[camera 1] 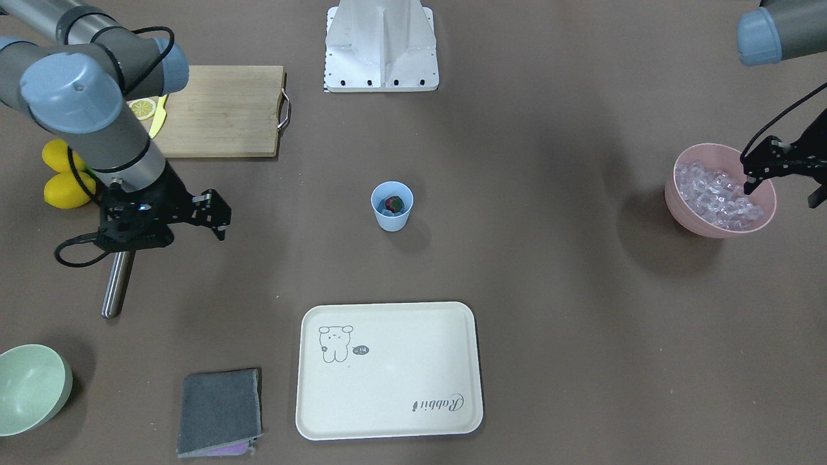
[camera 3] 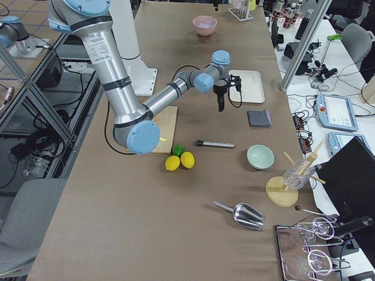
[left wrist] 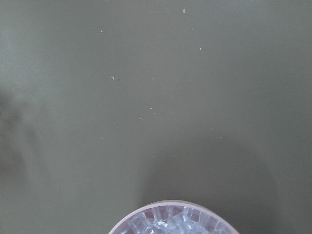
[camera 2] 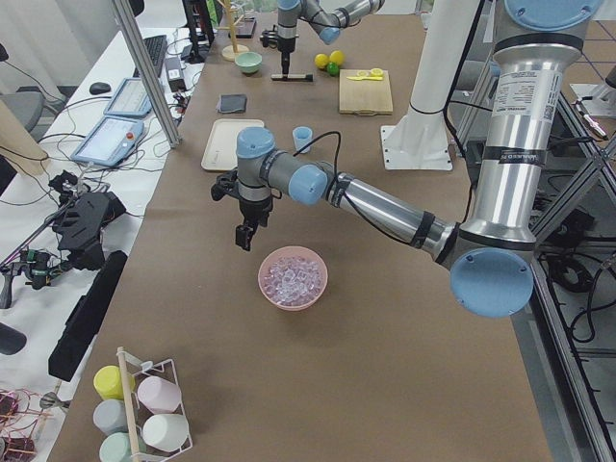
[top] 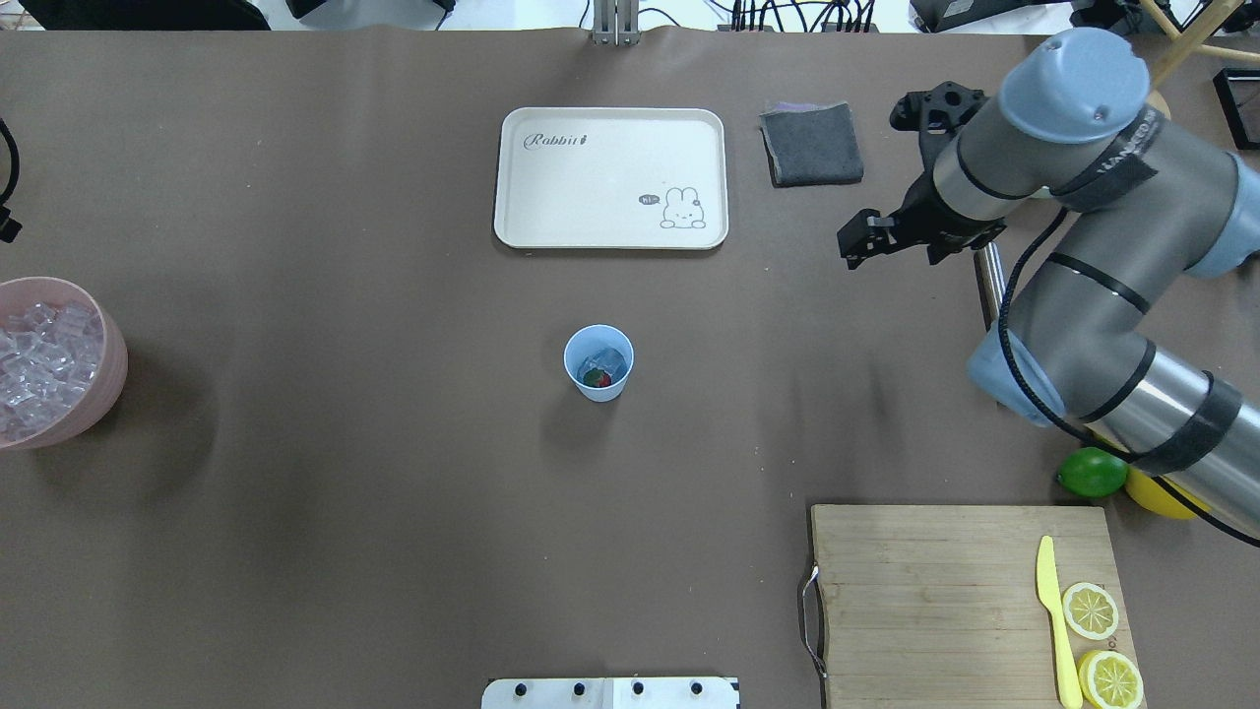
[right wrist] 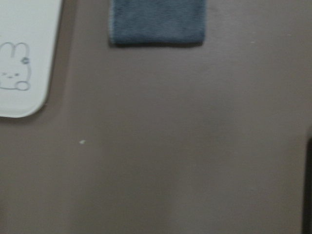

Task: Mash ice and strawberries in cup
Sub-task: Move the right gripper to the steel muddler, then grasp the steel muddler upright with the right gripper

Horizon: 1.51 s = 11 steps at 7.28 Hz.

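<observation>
Jaws gape on left gripper near the ice, cannot tell on right gripper; cup sits well apart.

Ice and pink bowl cut by overhead's edge.

Cream tray, grey cloth

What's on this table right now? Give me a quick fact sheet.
cup: light blue, upright, central
in cup: strawberry, ice
pink bowl: full of ice
left end effector: raised beside pink bowl
right end effector: raised near metal rod lying flat
cutting board: knife, two lemon slices
</observation>
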Each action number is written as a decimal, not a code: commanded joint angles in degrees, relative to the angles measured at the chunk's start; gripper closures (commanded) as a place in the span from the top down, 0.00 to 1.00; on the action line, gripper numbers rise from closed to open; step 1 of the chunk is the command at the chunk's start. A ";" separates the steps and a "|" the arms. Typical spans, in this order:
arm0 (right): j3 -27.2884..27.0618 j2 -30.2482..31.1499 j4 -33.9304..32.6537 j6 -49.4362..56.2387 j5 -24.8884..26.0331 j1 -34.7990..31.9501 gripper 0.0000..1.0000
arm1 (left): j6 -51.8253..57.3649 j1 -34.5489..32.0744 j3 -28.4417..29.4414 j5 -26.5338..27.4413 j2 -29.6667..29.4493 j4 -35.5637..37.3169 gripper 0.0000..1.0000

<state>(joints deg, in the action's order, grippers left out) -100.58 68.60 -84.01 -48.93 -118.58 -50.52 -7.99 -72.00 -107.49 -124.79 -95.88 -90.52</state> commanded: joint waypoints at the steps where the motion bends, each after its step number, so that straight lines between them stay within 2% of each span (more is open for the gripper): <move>1: 0.30 4.60 0.08 0.86 -0.86 -3.09 1.00 | 0.08 -0.16 -0.09 -0.01 0.25 -0.01 0.97; 3: 4.57 4.44 0.16 0.59 -0.51 -3.01 1.00 | -0.45 -0.25 -1.22 0.08 0.43 -0.10 0.97; 4: 7.82 4.44 4.34 0.59 -0.60 -3.09 0.98 | -0.45 -0.34 -1.40 0.08 0.43 -0.01 0.97; 5: 10.73 4.44 8.30 0.24 -0.69 -3.01 0.92 | -0.45 -0.34 -1.32 0.08 0.43 -0.01 0.97; 10: 16.37 4.35 8.95 1.65 -0.25 -2.92 0.60 | -0.71 -0.34 -1.23 0.08 0.34 -0.10 0.97; 11: 16.47 4.26 8.87 2.69 -0.25 -3.09 0.45 | -0.71 -0.34 -1.32 0.08 0.25 -0.10 0.97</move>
<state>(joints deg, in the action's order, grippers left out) -84.81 73.00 -75.12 -47.16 -118.85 -53.51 -8.70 -72.34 -108.76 -124.72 -95.56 -90.61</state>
